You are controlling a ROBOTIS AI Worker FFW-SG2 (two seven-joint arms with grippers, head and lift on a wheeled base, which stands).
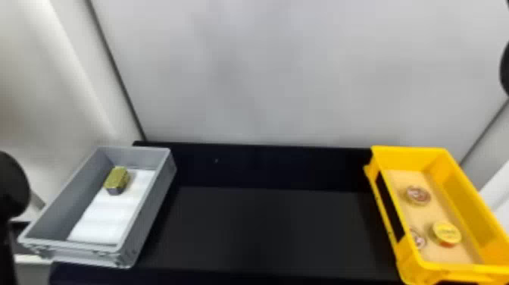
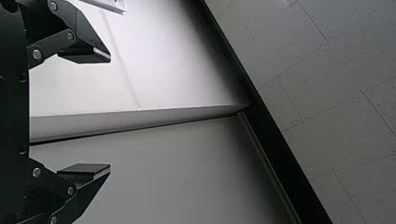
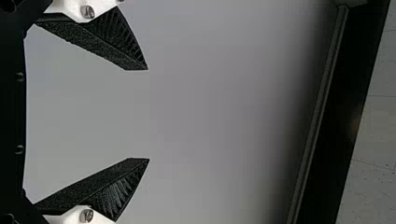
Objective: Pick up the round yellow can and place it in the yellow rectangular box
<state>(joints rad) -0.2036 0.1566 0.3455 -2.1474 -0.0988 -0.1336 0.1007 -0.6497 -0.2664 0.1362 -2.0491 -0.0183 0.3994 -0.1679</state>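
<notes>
- Two black fingers (image 2: 88,39) of my left gripper (image 2: 110,113) stand wide apart in the left wrist view, with flat pads facing each other and nothing held between them.
- Behind that gap I see a pale wall (image 2: 163,163) and, past the fingertips, a dark strip (image 2: 280,149) and a tiled ceiling (image 2: 345,116).
- At the head view's left edge I have a dark rounded part of my left arm (image 1: 13,185).
- Just inward of that arm is the grey box (image 1: 151,208), apart from the left fingers; in it a small gold block (image 1: 117,178) rests on a white sheet (image 1: 106,216), ungripped.
- The black table (image 1: 272,231) spans the middle, between the grey box and the yellow one, with neither pair of fingers on it.
- My round yellow can (image 1: 447,233) sits inside the yellow rectangular box (image 1: 424,157), on its tan bottom, free of both pairs of fingers.
- Two other round cans (image 1: 417,194) share that box, also untouched by my fingers: one farther back, one just left of the yellow can.
- Up at the head view's right edge is a dark piece of my right arm (image 1: 505,70).
- The right gripper (image 3: 148,114) has its ribbed, tapering fingers spread wide around empty space, with plain wall behind them.
</notes>
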